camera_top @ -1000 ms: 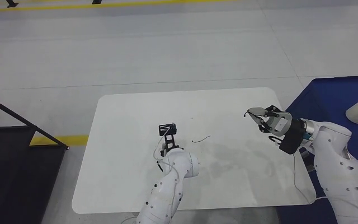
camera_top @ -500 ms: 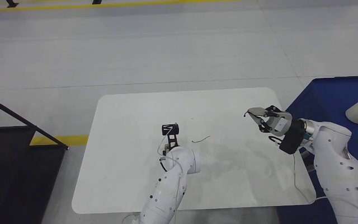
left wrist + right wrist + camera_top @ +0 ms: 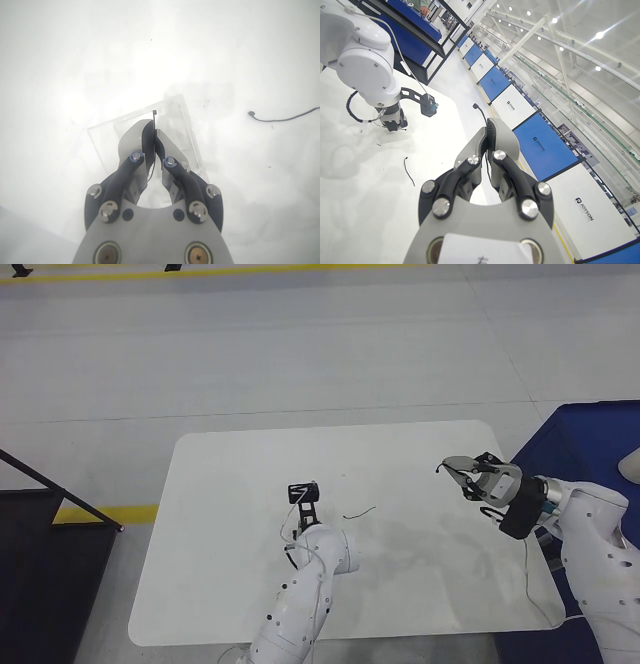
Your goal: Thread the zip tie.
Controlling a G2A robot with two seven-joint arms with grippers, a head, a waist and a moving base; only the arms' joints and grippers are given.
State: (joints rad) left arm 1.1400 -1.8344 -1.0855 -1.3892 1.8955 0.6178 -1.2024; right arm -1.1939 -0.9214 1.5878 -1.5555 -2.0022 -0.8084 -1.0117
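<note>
In the left wrist view my left gripper [image 3: 153, 128] is shut on a black zip tie [image 3: 154, 117] that stands upright, its small head poking out past the fingertips. It hovers right over a clear plastic plate [image 3: 186, 130] lying on the white table. Off to the table's right side my right gripper [image 3: 458, 467] hangs in the air, shut on a second black zip tie [image 3: 480, 113] whose head curls out beyond the tips. From the right wrist view the left gripper [image 3: 393, 126] points down at the plate [image 3: 407, 136].
A third black zip tie [image 3: 358, 511] lies loose on the white table [image 3: 220, 564] between the two arms, also seen as a loose tie [image 3: 282, 118] beside the plate. A dark frame stands off the table's left edge, a blue surface off its right.
The left wrist has shifted very slightly to the right over the plate. The right arm has kept still.
</note>
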